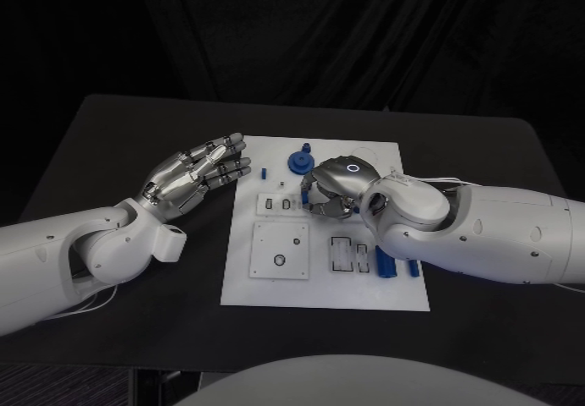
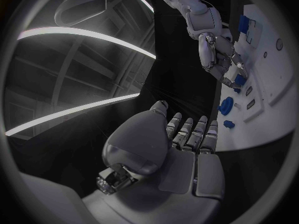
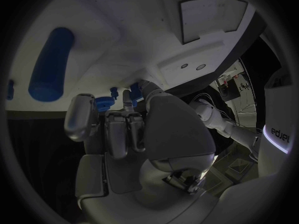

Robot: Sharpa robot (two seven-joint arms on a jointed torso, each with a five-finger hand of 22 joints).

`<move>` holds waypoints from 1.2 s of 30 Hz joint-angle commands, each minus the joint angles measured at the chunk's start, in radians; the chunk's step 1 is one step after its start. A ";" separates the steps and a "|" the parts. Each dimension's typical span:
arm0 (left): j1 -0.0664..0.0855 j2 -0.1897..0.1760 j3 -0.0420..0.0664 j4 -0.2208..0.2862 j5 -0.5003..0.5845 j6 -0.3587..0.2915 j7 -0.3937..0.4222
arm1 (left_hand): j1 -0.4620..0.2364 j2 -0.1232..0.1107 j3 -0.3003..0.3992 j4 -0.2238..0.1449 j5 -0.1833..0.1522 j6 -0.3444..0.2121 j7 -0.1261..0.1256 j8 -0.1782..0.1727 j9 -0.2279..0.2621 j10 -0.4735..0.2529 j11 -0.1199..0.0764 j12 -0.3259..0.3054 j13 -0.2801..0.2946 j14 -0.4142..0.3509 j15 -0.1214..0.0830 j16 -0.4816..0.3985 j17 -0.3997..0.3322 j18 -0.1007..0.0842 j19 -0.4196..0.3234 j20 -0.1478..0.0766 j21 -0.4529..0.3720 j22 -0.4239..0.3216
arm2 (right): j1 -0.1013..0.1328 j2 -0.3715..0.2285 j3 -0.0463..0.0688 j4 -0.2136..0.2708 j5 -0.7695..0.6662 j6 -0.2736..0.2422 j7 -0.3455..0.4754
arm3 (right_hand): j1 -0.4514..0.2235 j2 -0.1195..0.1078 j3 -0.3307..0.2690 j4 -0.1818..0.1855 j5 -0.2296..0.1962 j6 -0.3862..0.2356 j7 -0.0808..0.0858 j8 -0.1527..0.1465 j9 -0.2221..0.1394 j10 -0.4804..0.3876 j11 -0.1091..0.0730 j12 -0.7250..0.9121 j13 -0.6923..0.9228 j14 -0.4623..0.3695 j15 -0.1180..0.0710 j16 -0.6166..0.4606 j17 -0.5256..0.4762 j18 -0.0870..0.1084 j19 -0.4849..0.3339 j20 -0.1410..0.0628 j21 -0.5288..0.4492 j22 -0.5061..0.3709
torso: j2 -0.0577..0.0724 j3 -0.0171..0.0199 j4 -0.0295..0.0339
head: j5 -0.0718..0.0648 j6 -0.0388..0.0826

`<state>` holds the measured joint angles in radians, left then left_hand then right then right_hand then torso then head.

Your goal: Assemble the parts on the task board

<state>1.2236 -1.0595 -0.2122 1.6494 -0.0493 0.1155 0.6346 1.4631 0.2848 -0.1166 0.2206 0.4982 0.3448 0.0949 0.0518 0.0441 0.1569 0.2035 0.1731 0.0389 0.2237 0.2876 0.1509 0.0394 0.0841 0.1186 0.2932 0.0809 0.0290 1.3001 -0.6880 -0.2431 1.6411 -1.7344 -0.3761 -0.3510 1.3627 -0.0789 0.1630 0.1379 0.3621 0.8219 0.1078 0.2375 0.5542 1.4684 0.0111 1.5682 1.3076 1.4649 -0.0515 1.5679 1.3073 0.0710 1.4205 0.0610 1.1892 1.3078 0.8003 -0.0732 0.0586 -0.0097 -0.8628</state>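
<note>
While the left robot hand (image 1: 195, 173) hovers spread beside the task board (image 1: 323, 279), the right robot hand (image 1: 336, 188) curls over its middle, grip unclear, nearer the blue round part (image 1: 301, 161) just beyond its fingertips.

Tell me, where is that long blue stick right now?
In the head view the long blue stick lies on the white task board, near its right edge, beside the rectangular slots and just under the right arm.
</note>
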 commanded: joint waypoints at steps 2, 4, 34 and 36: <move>-0.002 0.002 0.001 0.001 0.003 0.014 0.013 | -0.001 -0.006 0.001 0.004 0.000 -0.006 -0.001 -0.001 0.000 -0.003 0.006 -0.003 0.000 -0.004 0.002 0.003 0.001 -0.012 0.003 0.001 0.000 0.000 | -0.003 0.003 0.000 -0.003 0.003 0.032 -0.007 | -0.011 0.001 0.008 0.000 -0.007 -0.016 0.002 -0.015 -0.011 0.102 0.008 0.003 0.263 0.106 0.010 0.003 0.263 0.007 -0.006 0.006 -0.009 0.158 | 0.000 0.0002 -0.0002 | 0.000 -0.001; -0.002 0.002 0.001 0.001 0.003 0.014 0.013 | -0.001 -0.006 0.001 0.004 0.000 -0.006 -0.001 -0.001 0.000 -0.003 0.006 -0.003 0.000 -0.004 0.002 0.003 0.001 -0.012 0.003 0.001 0.000 0.000 | -0.003 0.003 0.000 -0.003 0.003 0.035 -0.008 | -0.012 0.001 0.009 -0.001 -0.009 -0.020 0.003 -0.019 -0.014 0.102 0.009 0.003 0.263 0.106 0.010 0.003 0.263 0.008 -0.008 0.006 -0.012 0.158 | 0.001 0.0004 0.0002 | 0.000 -0.001; -0.004 0.002 0.001 -0.005 0.003 0.015 0.013 | -0.006 -0.006 0.001 0.006 0.000 -0.010 -0.001 -0.002 -0.001 -0.005 0.006 -0.004 0.000 -0.006 0.002 0.003 0.001 -0.012 0.003 0.001 -0.001 0.000 | -0.003 0.001 0.000 -0.008 0.004 0.017 0.022 | -0.038 -0.037 -0.037 0.012 -0.178 -0.103 0.003 -0.099 -0.070 0.102 0.010 0.003 0.263 0.106 0.012 0.003 0.263 0.001 0.010 0.010 0.019 0.168 | 0.001 0.0011 -0.0002 | 0.001 -0.006; -0.004 0.001 0.001 -0.005 0.003 0.015 0.014 | -0.006 -0.006 0.001 0.006 0.000 -0.010 -0.001 -0.002 -0.001 -0.005 0.006 -0.004 0.000 -0.006 0.002 0.003 0.001 -0.012 0.003 0.001 -0.001 0.000 | -0.003 -0.001 0.000 -0.008 0.004 0.008 0.026 | -0.040 -0.041 -0.044 0.021 -0.200 -0.113 0.003 -0.105 -0.076 0.102 0.011 0.003 0.263 0.106 0.013 0.003 0.263 0.001 0.010 0.010 0.019 0.168 | 0.001 0.0011 -0.0003 | 0.002 -0.007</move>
<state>1.2209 -1.0586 -0.2122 1.6429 -0.0493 0.1187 0.6346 1.4630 0.2848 -0.1166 0.2206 0.4982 0.3411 0.0912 0.0518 0.0441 0.1531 0.2070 0.1731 0.0390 0.2237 0.2877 0.1509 0.0394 0.0841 0.1186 0.2932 0.0809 0.0290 1.3008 -0.6862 -0.2399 1.6345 -1.7299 -0.3648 -0.3357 1.3179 -0.1084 0.1237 0.1574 0.1683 0.7160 0.1109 0.1383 0.4804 1.4648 0.0147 1.5682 1.3075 1.4642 -0.0452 1.5679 1.3073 0.0704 1.4243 0.0714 1.2030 1.3074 0.8010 -0.0721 0.0580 -0.0084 -0.8690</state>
